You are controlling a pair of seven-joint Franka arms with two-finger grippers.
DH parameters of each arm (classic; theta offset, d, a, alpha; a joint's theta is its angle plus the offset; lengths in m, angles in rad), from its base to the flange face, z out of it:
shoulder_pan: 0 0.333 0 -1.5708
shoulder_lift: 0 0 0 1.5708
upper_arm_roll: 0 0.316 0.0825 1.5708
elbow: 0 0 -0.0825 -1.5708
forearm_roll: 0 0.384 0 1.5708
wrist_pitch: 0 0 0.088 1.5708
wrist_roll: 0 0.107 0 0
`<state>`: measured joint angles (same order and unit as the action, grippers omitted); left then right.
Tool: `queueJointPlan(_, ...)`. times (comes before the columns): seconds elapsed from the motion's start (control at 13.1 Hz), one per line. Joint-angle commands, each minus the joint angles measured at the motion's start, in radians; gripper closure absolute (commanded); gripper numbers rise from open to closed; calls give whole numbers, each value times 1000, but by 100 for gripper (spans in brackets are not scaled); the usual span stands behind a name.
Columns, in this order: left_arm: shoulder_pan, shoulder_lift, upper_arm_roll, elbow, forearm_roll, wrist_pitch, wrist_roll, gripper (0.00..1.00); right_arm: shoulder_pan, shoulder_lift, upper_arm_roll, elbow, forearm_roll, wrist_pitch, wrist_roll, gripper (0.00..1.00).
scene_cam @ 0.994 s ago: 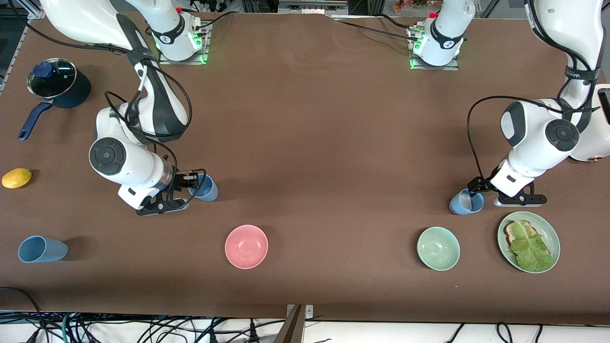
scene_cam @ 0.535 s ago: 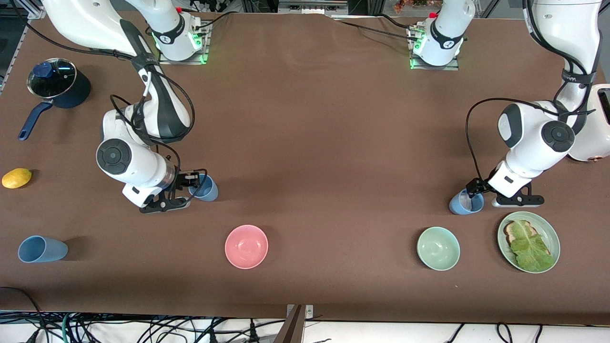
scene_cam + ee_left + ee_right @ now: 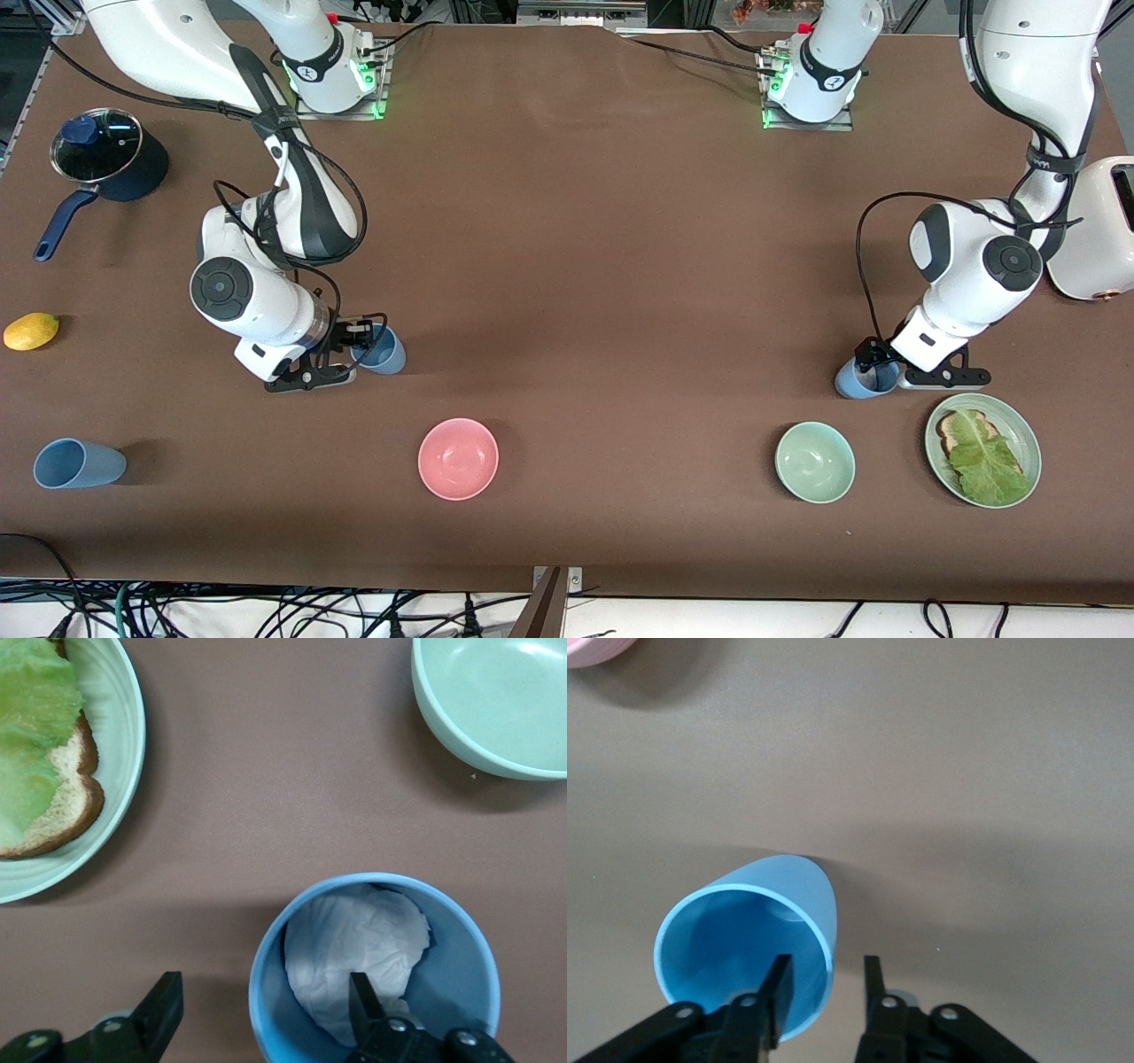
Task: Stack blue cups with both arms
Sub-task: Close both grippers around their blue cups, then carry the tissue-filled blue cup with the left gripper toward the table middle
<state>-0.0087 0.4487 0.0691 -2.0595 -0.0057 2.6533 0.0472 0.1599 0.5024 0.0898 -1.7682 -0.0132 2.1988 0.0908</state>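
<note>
Brown tabletop: right gripper [image 3: 824, 988] jaws narrowly straddle one blue cup's [image 3: 749, 939] wall, left gripper [image 3: 266, 1010] jaws straddle wider a paper-stuffed cup's [image 3: 452, 966] wall; either thin-rim pinch could slip or tip.

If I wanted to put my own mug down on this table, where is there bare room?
The widest bare stretch is mid-table, between the right gripper at its blue cup and the left gripper at its cup, and between the pink bowl and green bowl. It is crowded where that cup, the green bowl and the sandwich plate cluster.
</note>
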Motion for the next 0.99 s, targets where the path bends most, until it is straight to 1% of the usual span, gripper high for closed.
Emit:
queueJointPlan(0.0, 9, 18, -11, 2, -58, 14, 16, 51, -3, -27, 2, -33, -11, 18, 4, 73)
queueJointPlan(0.15, 9, 18, -18, 2, -63, 14, 14, 76, -3, -25, 2, -31, -11, 18, 4, 80)
queueJointPlan(0.31, 10, 19, -20, 4, -74, 14, 14, 96, -3, -24, 2, -33, -11, 19, 4, 84)
queueJointPlan(0.38, 10, 19, -20, 2, -76, 14, 14, 100, -3, -24, 2, -31, -10, 19, 4, 87)
queueJointPlan(0.69, 10, 16, -22, 4, -92, 14, 13, 100, -3, -22, 2, -31, -10, 19, 4, 98)
queueJointPlan(0.76, 10, 15, -22, 2, -92, 14, 13, 100, -3, -22, 2, -31, -10, 19, 4, 100)
queueJointPlan(0.92, 10, 2, -26, 2, -100, 5, -3, 100, -3, -22, 2, -28, -10, 19, 4, 100)
